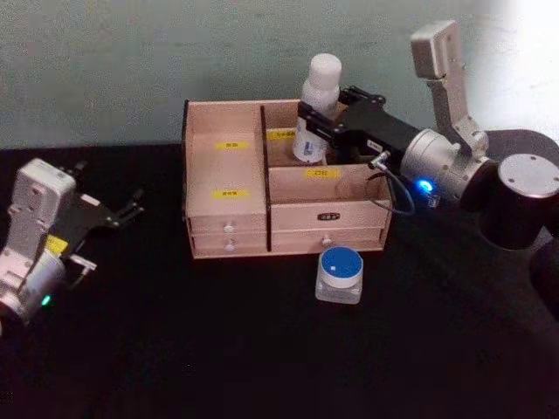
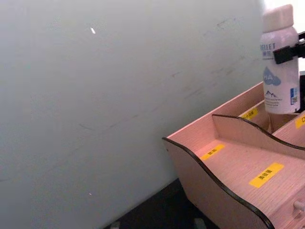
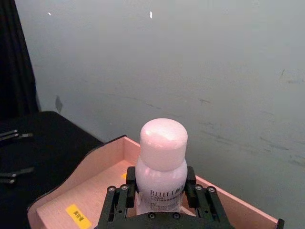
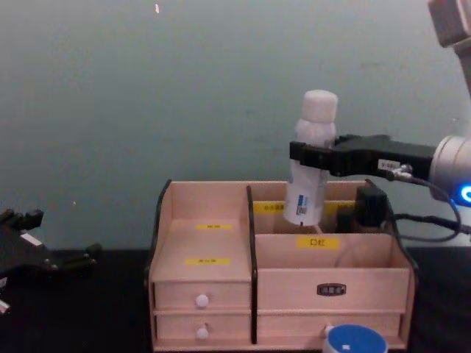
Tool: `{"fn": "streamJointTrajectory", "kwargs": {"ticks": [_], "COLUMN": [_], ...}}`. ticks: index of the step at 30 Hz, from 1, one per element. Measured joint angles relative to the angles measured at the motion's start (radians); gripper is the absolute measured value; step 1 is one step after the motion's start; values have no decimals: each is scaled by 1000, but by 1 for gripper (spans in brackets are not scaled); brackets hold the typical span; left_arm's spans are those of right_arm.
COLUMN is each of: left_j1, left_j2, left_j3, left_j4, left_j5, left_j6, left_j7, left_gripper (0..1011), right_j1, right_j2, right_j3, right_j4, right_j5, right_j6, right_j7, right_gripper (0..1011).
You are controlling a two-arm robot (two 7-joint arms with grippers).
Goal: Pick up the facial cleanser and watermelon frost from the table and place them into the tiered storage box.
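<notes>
Black bench [image 1: 218, 349], pale green wall [image 1: 105, 70]; white, blue-printed facial cleanser [image 1: 323, 78] tilts over the tiered storage box [image 1: 229, 218], pinched by the right hand [image 1: 319, 122]; left hand [image 1: 105, 188] spread, idle.

Reads "RELLET" in dark capitals on the pale label of the facial cleanser [image 3: 161, 192], with finer print beneath too small to make out. Shows "HA" in blue lower on that label. Elsewhere, yellow labels [image 4: 316, 242] on the tiered storage box [image 4: 331, 271], dark characters unreadable; likewise a dark plate [image 4: 331, 290] on its right front panel.
</notes>
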Motion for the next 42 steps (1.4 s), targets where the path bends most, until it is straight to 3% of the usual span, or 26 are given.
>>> {"fn": "streamJointTrajectory", "kwargs": {"ticks": [20,42], "left_j1": [0,0], "left_j2": [0,0], "left_j3": [0,0], "left_j4": [0,0], "left_j5": [0,0], "left_j6": [0,0], "left_j7": [0,0], "left_gripper": [1001,1001], "right_j1": [49,48], "right_j2": [-53,-76], "right_j3": [-14,-22], "right_j4": [126,200], "right_j5": [-22,-47], "right_j6": [-41,-17], "right_j7": [13,10], "right_gripper": [595,595]}}
